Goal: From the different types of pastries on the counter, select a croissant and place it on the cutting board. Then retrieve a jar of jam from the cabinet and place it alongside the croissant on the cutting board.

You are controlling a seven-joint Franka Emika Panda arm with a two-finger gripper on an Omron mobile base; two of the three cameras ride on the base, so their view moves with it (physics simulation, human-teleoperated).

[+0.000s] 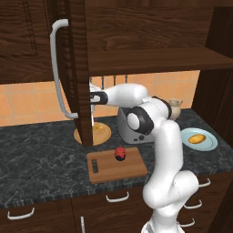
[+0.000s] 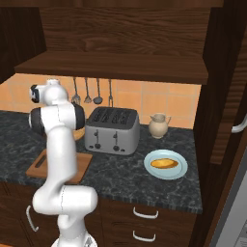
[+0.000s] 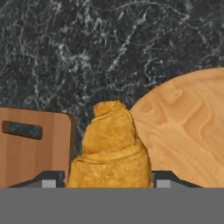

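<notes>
The croissant (image 3: 111, 146) sits between the 2 dark fingertips of the gripper (image 3: 111, 181), which appear closed against its flanks, so the jaws look to be holding it at about the pastry's own width; its long axis runs straight away from the hand, tapered end pointing outward. Taking the cutting board (image 3: 35, 148) as the landmark, in the hand view the croissant hangs just past the board's long back side, near the slot-handle end, over the dark counter (image 3: 87, 52) in the gap between the board and the round wooden dish (image 3: 188, 127) on the far side of that gap. My judgement is that the coming move turns on this offset: the board lies to the side of the jaws, so the hand needs a short sideways carry before lowering. The jar of jam (image 1: 120, 154) already stands on the board (image 1: 116, 164), near its back edge, so the landing spot should be the bare wood beside it. In the left base view the open cabinet (image 1: 75, 68) door hides much of the hand and part of the dish, and how high the croissant hangs above the counter cannot be told.
</notes>
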